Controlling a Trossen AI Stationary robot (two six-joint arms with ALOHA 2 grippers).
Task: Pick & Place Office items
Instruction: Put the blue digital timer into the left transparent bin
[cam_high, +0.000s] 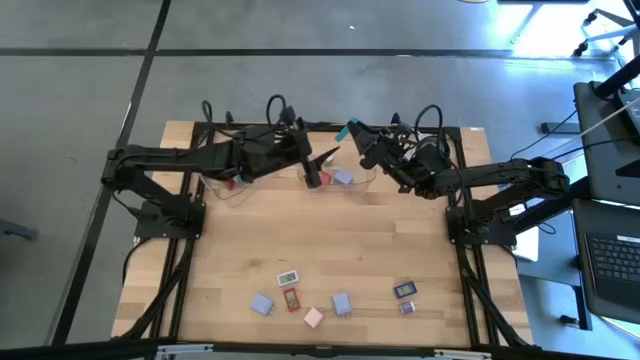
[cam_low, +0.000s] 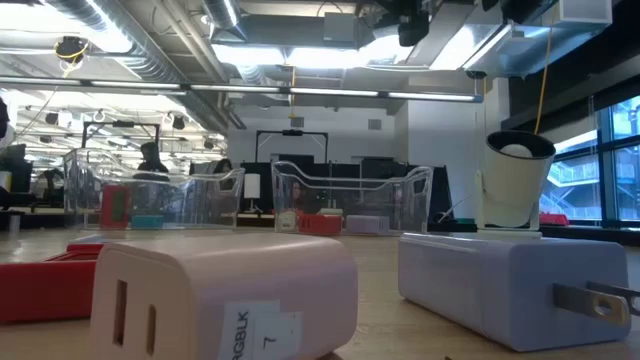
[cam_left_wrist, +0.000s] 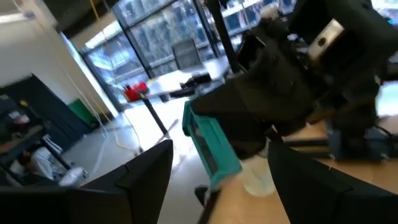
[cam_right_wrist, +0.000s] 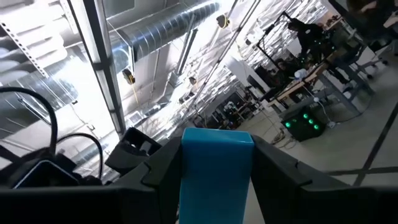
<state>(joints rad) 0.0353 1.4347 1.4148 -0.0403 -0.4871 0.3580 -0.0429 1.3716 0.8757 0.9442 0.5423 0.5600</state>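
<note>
pale plug blocks (cam_low: 225, 295) on wood table (cam_high: 330, 240), right hand (cam_right_wrist: 216, 163) gripping teal block (cam_right_wrist: 216, 171), left hand (cam_high: 322, 168) open

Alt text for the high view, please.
Seen from above, the right gripper holds a teal block near a clear tray at the table's far edge; the left gripper hovers open alongside. More small blocks lie along the near edge.
</note>
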